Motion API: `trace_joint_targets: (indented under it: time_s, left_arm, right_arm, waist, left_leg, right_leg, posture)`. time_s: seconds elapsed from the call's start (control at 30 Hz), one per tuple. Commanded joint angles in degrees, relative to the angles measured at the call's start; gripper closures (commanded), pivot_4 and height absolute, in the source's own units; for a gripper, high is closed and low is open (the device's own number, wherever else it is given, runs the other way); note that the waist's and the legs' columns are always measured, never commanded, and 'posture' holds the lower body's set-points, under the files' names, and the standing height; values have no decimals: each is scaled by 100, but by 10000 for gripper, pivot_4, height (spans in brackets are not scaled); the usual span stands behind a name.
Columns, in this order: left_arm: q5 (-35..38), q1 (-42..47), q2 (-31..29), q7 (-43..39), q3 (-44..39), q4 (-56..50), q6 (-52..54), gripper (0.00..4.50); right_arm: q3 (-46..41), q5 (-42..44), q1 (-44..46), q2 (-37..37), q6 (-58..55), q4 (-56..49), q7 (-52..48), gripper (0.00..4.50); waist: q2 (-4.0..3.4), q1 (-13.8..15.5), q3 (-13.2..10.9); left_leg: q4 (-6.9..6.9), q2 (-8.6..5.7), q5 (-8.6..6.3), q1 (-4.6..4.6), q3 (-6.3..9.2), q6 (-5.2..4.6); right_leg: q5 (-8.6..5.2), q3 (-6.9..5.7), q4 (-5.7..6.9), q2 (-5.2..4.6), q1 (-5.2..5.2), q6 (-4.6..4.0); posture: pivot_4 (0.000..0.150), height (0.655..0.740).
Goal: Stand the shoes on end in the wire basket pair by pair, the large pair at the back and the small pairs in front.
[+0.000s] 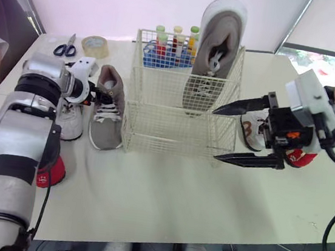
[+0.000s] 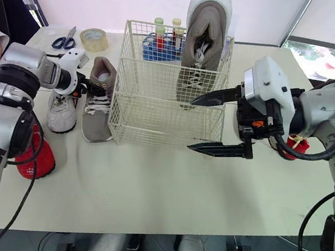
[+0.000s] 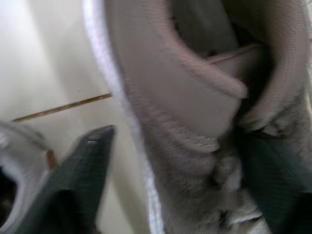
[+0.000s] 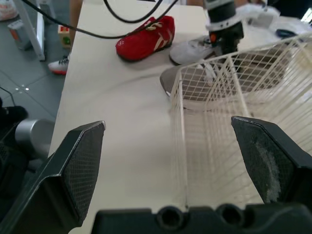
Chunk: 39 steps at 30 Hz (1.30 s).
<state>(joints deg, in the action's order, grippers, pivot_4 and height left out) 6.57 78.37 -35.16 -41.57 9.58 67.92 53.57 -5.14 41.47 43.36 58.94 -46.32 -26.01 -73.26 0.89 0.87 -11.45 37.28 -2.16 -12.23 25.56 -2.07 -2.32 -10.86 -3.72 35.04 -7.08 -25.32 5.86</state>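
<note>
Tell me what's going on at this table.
One large grey shoe already stands on end at the back of the wire basket. The left gripper is at its mate, lying left of the basket, fingers open astride its side wall. The right gripper hangs open and empty by the basket's front right.

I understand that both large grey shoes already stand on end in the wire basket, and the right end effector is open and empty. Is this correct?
Only one grey shoe stands on end in the wire basket; the other grey shoe lies on the table beside it, at the left end effector, as the left eye view shows. The right end effector is indeed open and empty.
</note>
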Motion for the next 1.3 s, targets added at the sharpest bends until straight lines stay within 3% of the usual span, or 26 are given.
trace_joint_targets:
  time_s: [0.03,0.1,0.2,0.4,0.63,0.77,0.87,1.07,1.3]
  left_arm:
    - [-165,-145,141,277,-229,298,-253,24312]
    - [-202,-135,184,358,-340,360,-304,33481]
    - [-145,-71,182,541,-618,398,-296,41012]
    - [266,553,-164,1048,-1607,-161,-776,41240]
    - [338,578,-395,1587,-2082,-2849,-2068,41240]
    - [558,276,39,1853,-2371,-4438,-3078,41240]
    - [562,78,447,1991,-2335,-4997,-3792,41240]
    - [552,-101,1307,2188,-1999,-5422,-4441,41240]
    - [-43,-788,1644,2428,-1364,-5921,-4712,41240]
  right_arm:
    - [-56,108,104,133,-10,-180,75,0]
    - [-31,91,87,161,15,-178,84,0]
    - [-5,78,151,196,16,-127,101,0]
    - [-167,-95,366,180,91,186,410,0]
    - [-866,-21,599,55,-98,449,1500,0]
    - [-1119,254,506,98,-389,277,1849,0]
    - [-1133,247,475,178,-457,333,1990,0]
    - [-1320,362,392,247,-485,484,2018,0]
    - [-1337,330,360,289,-422,535,1985,0]
  waist:
    - [-1,3,3]
    - [-1,14,7]
    - [-1,44,10]
    - [14,118,1]
    - [28,143,-5]
    - [27,149,-5]
    - [23,148,-2]
    - [21,141,-1]
    - [14,126,3]
  left_leg:
    - [0,0,-4,-4,0,6]
    - [0,0,-4,-13,1,7]
    - [6,0,-4,-14,2,7]
    - [9,1,-4,-4,1,8]
    - [48,1,27,156,0,35]
    - [62,-3,15,169,-8,14]
    - [72,-8,5,157,-10,-3]
    - [74,6,3,124,-12,-36]
    - [74,11,5,93,-21,-55]
  right_leg:
    - [0,0,1,-2,3,0]
    - [0,-2,2,-4,12,0]
    - [0,-5,2,-7,17,0]
    - [5,-5,2,-6,6,4]
    - [57,-3,8,-2,-135,24]
    - [59,-6,-1,-3,-128,28]
    - [72,-10,-40,-2,-96,51]
    - [119,-8,-91,22,-39,41]
    - [120,-2,-92,25,-12,43]
  posture:
    - [1500,7400]
    - [1500,7400]
    - [1500,7400]
    - [1500,7400]
    - [1500,7400]
    - [1500,7400]
    - [1500,7400]
    - [1500,7400]
    - [1500,7400]
